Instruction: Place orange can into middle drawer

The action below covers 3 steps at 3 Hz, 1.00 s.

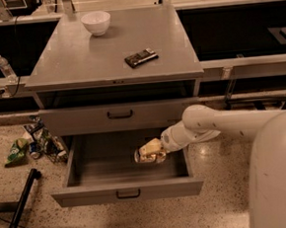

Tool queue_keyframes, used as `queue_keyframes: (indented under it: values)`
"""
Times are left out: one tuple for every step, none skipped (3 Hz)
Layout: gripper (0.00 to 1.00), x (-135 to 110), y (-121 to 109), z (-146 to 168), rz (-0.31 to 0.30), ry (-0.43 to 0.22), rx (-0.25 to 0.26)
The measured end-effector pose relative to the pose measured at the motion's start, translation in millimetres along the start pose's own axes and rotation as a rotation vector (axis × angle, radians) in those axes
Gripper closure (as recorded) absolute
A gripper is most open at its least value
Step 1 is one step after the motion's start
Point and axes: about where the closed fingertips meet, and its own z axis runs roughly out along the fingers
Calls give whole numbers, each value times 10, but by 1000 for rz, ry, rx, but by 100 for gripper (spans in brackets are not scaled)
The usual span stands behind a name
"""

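Holding the orange can (147, 158) by its sides, the end effector (152, 151) hangs low inside the open middle drawer (102, 163), its fingers closed on the can. I think the can is light, thin and slippery, so squeeze its round middle gently

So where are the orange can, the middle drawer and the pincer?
orange can (145, 159), camera view: shiny side.
middle drawer (90, 195), camera view: front panel, left part.
pincer (150, 152), camera view: between fingers gripping the can, over the drawer.
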Motion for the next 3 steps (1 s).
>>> queue_keyframes:
  values:
    - [100, 39, -76, 289, 28, 19, 26]
    - [82, 64, -125, 532, 17, 51, 52]
    - [58, 89, -148, 639, 8, 67, 66]
